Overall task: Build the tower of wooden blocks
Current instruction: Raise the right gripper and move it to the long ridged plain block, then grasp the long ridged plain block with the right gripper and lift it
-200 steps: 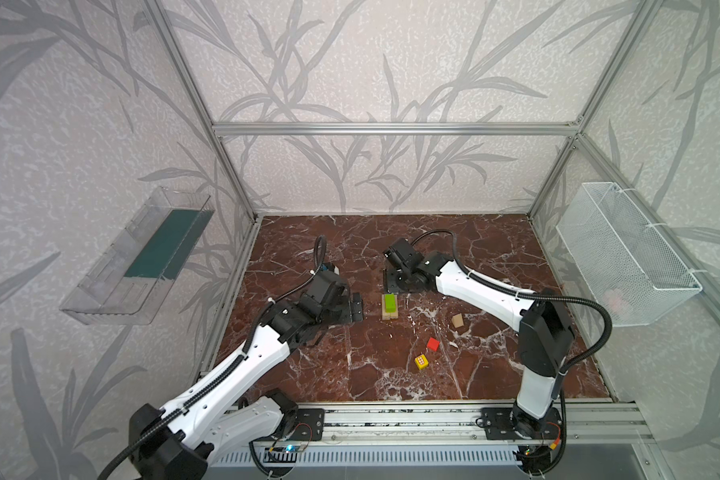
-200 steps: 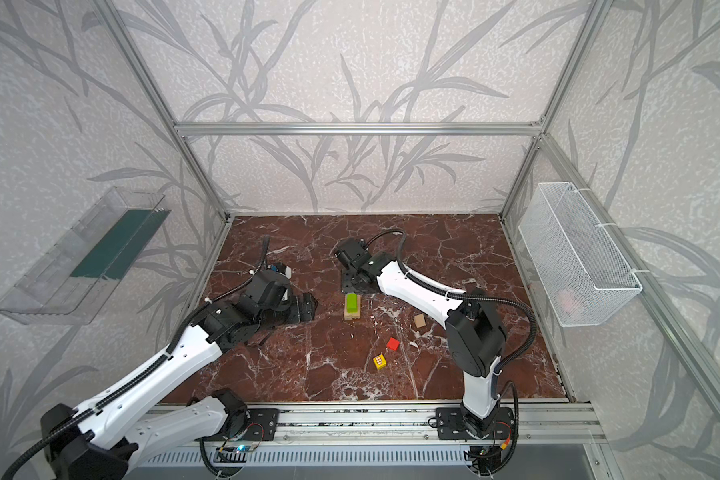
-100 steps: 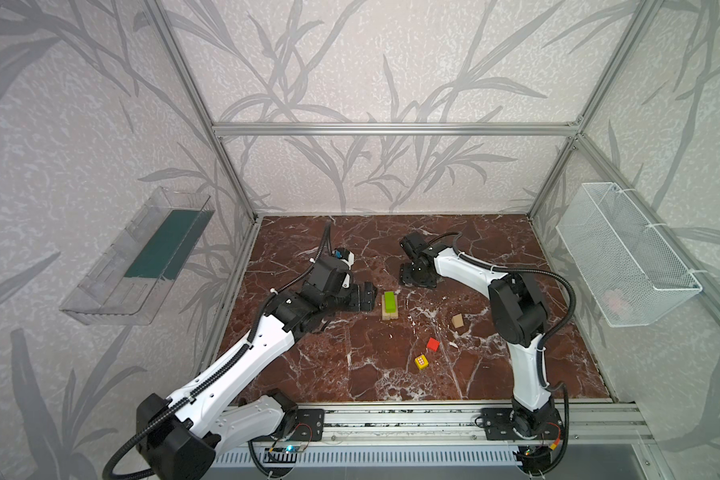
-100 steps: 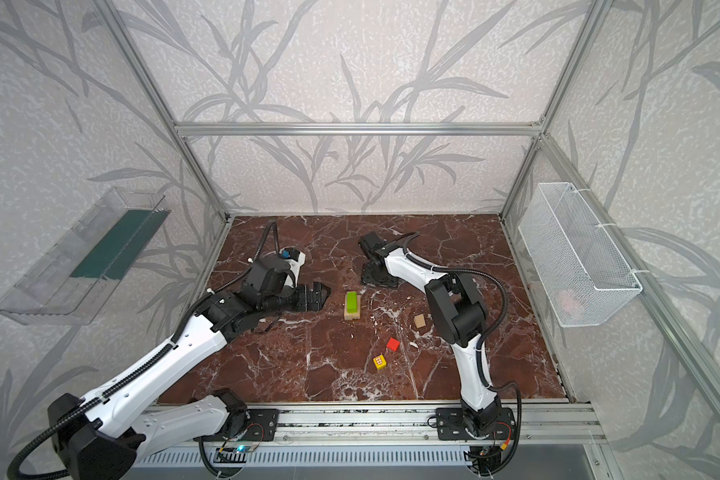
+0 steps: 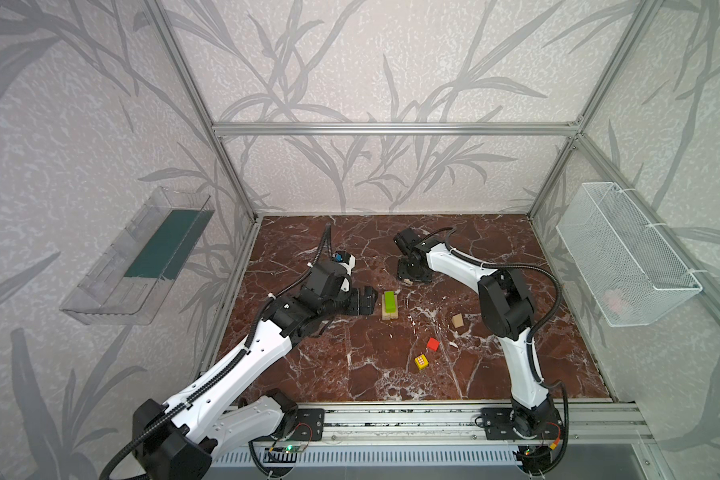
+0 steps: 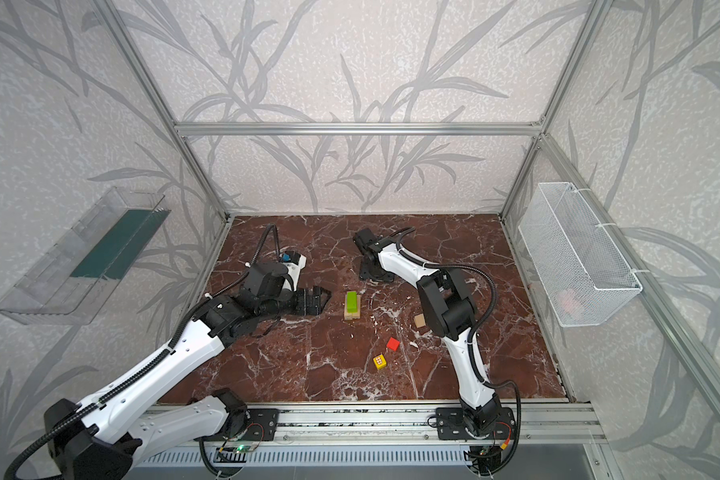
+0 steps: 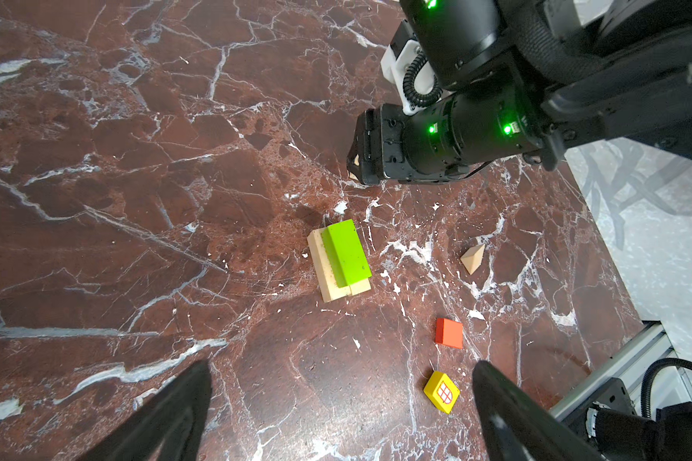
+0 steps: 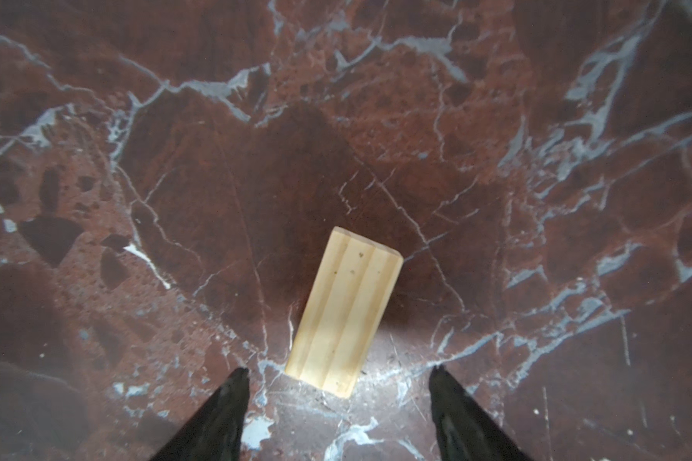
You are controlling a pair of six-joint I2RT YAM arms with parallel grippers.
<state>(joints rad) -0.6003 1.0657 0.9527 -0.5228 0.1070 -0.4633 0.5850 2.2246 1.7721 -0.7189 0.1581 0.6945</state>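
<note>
right wrist, tan bar point(image 8: 343, 313) btwn spread r gripper point(image 8: 338, 369) (fingers point(image 8: 216, 419) cropped)

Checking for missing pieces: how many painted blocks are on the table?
3: lime-green bar atop the tan blocks at centre; red cube front-right of it; yellow patterned cube just in front of the red. Others may be hidden.

Both arms: white link shells, black joint housings. Left arm point(image 5: 242, 361): black ribbed cable chain point(image 5: 208, 382) along the links; white wrist mount point(image 5: 348, 263) with blue connector point(image 5: 340, 258). Right arm point(image 5: 520, 365): black cable loop point(image 5: 554, 291) at elbow, green lights point(image 7: 507, 128) on black cylindrical wrist motors. Black tapered fingers point(image 8: 216, 415). Black base plate point(image 5: 308, 424) under each arm.
</note>
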